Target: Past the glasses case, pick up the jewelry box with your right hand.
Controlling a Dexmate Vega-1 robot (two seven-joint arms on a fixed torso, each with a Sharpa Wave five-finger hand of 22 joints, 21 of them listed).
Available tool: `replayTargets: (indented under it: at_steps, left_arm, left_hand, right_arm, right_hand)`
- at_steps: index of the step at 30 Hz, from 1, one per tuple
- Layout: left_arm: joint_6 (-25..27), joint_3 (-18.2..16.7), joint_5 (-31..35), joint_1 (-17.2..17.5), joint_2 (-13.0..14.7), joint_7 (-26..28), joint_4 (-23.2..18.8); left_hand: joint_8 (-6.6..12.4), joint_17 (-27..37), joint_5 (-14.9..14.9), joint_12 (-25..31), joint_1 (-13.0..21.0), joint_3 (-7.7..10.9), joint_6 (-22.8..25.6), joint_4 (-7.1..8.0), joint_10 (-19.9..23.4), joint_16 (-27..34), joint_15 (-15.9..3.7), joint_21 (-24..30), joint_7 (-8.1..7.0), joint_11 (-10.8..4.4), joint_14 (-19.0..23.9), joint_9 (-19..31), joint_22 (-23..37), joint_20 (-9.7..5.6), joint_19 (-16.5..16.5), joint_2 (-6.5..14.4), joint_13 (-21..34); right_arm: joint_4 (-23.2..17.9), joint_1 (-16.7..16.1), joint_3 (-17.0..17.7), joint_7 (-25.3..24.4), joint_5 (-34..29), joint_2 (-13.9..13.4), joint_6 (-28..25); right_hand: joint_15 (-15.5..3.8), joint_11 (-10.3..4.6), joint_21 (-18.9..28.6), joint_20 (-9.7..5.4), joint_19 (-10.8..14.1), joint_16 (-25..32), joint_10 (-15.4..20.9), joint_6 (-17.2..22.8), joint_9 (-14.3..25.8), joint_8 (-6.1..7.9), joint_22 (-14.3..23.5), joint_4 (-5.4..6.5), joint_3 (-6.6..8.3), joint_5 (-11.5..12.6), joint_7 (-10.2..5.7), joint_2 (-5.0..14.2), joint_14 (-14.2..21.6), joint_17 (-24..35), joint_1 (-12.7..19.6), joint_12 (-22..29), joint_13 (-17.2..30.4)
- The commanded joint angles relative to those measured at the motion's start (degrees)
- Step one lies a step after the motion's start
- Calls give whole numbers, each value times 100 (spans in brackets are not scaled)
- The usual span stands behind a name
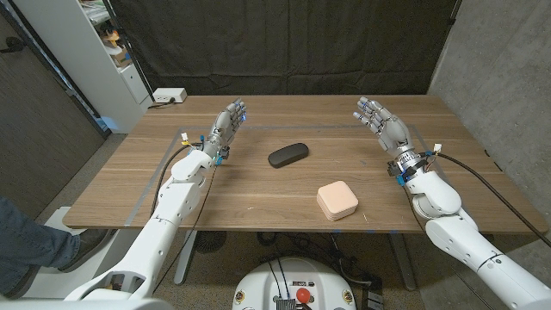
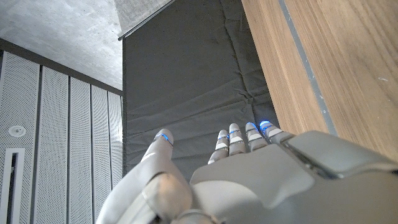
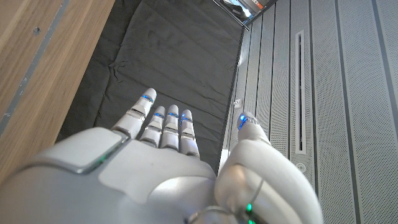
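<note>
A pale pink square jewelry box sits near the table's front edge, right of centre. A black oval glasses case lies in the middle, farther back and to the left of the box. My right hand is raised over the table's back right, fingers apart and holding nothing, well behind and to the right of the box. My left hand stands at the back left, fingers extended and empty. The wrist views show the palm of my left hand and of my right hand with straight fingers.
The wooden table bears thin tape lines near its left side. A dark curtain hangs behind it. A white shelf unit and a small white box stand at the back left. A person's leg shows at the lower left edge.
</note>
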Motion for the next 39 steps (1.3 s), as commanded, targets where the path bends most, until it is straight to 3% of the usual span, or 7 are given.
replayTargets:
  at_steps: [1, 23, 39]
  left_arm:
    - [50, 20, 17, 3, -9, 7, -37]
    - [127, 82, 72, -3, 42, 51, -162]
    - [141, 162, 110, -88, 29, 23, -73]
  left_hand:
    - [31, 10, -24, 50, 24, 29, 29, -34, -10, 27, 6, 32, 19, 27, -31, 16, 18, 1, -59, 67, 26]
    - [33, 10, -28, 53, 39, 32, 36, -53, -4, 30, 4, 34, 13, 16, -24, 16, 18, 10, -64, 87, 26]
    - [28, 10, -32, 52, 46, 31, 24, -69, -7, 31, 9, 36, 13, 24, -24, 17, 18, 17, -68, 102, 27]
  right_arm:
    - [-16, -47, 50, -24, -101, -21, 98]
    - [-150, -323, 189, 32, -234, -106, 452]
    - [-217, -499, 300, -131, -689, -107, 720]
  right_hand:
    - [-39, -17, 50, 3, 31, 15, 39, 49, 32, 58, 20, -36, 30, -24, -44, 16, 42, 16, 65, 22, 9]
    - [-50, -29, 51, 7, 45, 18, 78, 82, 32, 64, 19, -57, 35, -24, -62, 12, 69, 8, 95, 32, 9]
    - [-57, -34, 49, 7, 46, 14, 95, 100, 32, 67, 19, -72, 38, -21, -66, 3, 74, 3, 115, 34, 9]
